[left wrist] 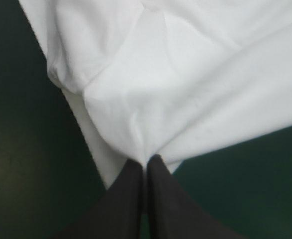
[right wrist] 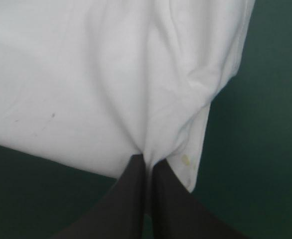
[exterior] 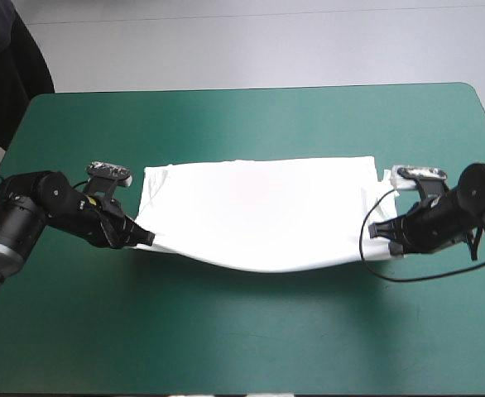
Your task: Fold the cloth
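T-shirt: white, spread wide across the middle of the high view, long side running left to right. Far edge is laid flat on the teal-green cover. Near edge is lifted at both ends and sags in a shallow curve between them, lowest around the frame's centre, with a shadow cast on the cover under it. Far-left corner is slightly rumpled.

Left gripper: seen at centre-left of the high view, clamped on the T-shirt's near-left corner. In the left wrist view the black fingers are pressed together into one pointed arch, with the cloth pinched at the tips. Creases fan out from the pinch and a folded-over flap hangs to one side of it.

Right gripper: seen at centre-right of the high view, clamped on the near-right corner. In the right wrist view the fingers are likewise pressed together around the cloth, and tension folds run away from the tips. A small yellowish spot is visible on the hem just beside the fingers.

Both arms are held low over the table, angled inward toward the T-shirt. Bare cover is visible on all sides of it.
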`<state>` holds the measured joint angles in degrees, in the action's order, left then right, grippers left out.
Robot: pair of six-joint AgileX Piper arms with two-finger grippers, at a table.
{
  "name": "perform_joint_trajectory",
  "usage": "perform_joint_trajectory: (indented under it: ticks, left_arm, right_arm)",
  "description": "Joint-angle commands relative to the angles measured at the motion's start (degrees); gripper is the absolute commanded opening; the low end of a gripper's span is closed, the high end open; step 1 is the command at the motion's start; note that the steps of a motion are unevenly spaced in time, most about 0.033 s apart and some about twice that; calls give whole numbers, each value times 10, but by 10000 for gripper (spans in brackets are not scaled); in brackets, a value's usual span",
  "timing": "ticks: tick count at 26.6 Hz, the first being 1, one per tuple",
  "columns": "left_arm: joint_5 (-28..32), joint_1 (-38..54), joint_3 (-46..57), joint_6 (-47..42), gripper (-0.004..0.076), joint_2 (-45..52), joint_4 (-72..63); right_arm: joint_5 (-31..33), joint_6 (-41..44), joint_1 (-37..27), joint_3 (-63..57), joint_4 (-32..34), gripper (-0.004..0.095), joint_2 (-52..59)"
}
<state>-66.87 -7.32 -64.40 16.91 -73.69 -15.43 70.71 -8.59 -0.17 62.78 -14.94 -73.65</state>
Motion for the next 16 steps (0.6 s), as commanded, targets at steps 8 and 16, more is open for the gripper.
perform_joint_trajectory:
  ticks: [8, 16]
  left_arm:
    - [26, -5, 129, 3, -9, 89, -20]
    - [11, -37, 198, 3, -7, 91, 1]
  right_arm:
    - [-14, -1, 2, -136, 15, -15, 99]
    - [-10, 21, 4, -141, 15, 3, 99]
